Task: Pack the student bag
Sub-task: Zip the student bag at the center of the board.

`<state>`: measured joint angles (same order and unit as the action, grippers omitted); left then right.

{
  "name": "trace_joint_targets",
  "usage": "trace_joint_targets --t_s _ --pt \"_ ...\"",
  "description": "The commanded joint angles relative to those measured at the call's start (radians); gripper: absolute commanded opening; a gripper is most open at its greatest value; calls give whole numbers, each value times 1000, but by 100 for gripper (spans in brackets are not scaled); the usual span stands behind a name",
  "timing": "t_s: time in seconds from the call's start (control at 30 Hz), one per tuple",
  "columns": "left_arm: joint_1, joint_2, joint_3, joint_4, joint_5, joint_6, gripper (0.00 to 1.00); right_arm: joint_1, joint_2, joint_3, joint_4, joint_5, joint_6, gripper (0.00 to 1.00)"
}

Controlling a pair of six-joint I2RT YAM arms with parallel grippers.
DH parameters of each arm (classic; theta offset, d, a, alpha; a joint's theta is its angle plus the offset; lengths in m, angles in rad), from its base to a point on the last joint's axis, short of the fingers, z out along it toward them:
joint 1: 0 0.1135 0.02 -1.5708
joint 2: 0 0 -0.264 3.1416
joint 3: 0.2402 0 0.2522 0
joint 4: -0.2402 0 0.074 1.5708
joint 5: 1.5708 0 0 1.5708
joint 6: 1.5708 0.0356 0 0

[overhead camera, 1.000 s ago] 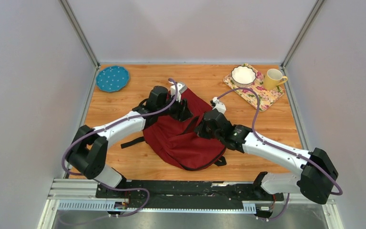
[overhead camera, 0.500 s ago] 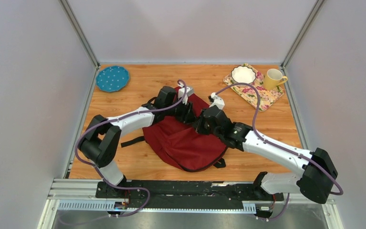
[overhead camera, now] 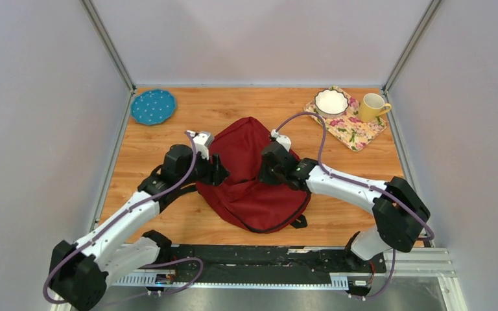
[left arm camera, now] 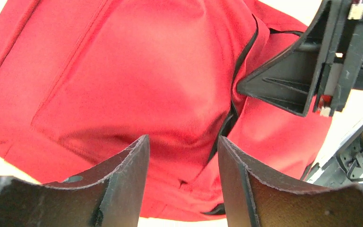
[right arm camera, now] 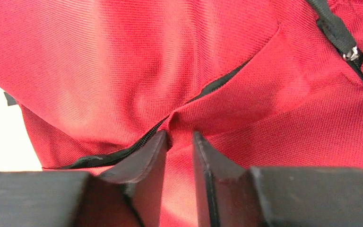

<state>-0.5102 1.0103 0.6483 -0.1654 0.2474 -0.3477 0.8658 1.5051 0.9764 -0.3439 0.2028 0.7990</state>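
**Right gripper sitting at the zipper, left gripper waiting at the bag's flank**

The right gripper [right arm camera: 179,137] is pressing its fingertips down onto the student bag [overhead camera: 249,197]. Its jaws are standing only a slit apart, and a pucker of red cloth beside the black zipper [right arm camera: 217,84] is meeting the tips. Whether that fold is being pinched or is lying free, I cannot tell.

The left gripper [left arm camera: 183,142] is hovering with its jaws well apart and nothing between them. The bag's cloth is showing through the gap, just beyond the tips.

The bag is lying flat on the table [overhead camera: 168,220] between the two grippers. It is directly under the right one and just to the right of the left one. Its long axis is running away from the arm bases, with the rounded end nearest them, so the zipper line is passing across the right fingertips rather than along them.

The right arm is looking the nearer of the two to the opening. The left arm is looking better placed to steady the side of the bag.

Well beyond both grippers, a blue plate [overhead camera: 153,107] is sitting far to the left and a yellow mug [overhead camera: 373,105] far to the right.
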Motion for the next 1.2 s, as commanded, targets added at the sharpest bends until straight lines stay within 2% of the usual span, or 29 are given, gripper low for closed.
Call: trace_joint_targets --t_s 0.0,0.1,0.13,0.2,0.37,0.57,0.77,0.93,1.0,1.17 --pt "-5 -166 -100 -78 -89 -59 63 10 -54 -28 -14 -72 -72 36" --pt "-5 -295 -194 -77 -92 -118 65 10 -156 -36 -20 -62 -106 51" --pt "-5 -324 -216 -72 -89 -154 65 9 -186 -38 -20 -56 -107 59" --pt "-4 -386 -268 -45 -68 -184 66 7 -239 -36 3 -78 -133 61" --pt "-5 -391 -326 90 22 -286 66 7 -237 -13 82 -187 -179 61" --pt "-5 -325 -366 297 121 -378 66 7 -103 88 66 -302 -297 59" --pt "-5 -299 -407 404 174 -424 67 4 -16 166 43 -344 -383 57" --pt "-5 -283 -440 420 204 -419 67 4 -46 165 51 -303 -418 58" --pt "-5 -277 -453 418 204 -410 67 -8 -13 174 48 -315 -461 58" --pt "-10 -246 -463 414 208 -386 64 -22 102 281 -121 -423 -534 52"
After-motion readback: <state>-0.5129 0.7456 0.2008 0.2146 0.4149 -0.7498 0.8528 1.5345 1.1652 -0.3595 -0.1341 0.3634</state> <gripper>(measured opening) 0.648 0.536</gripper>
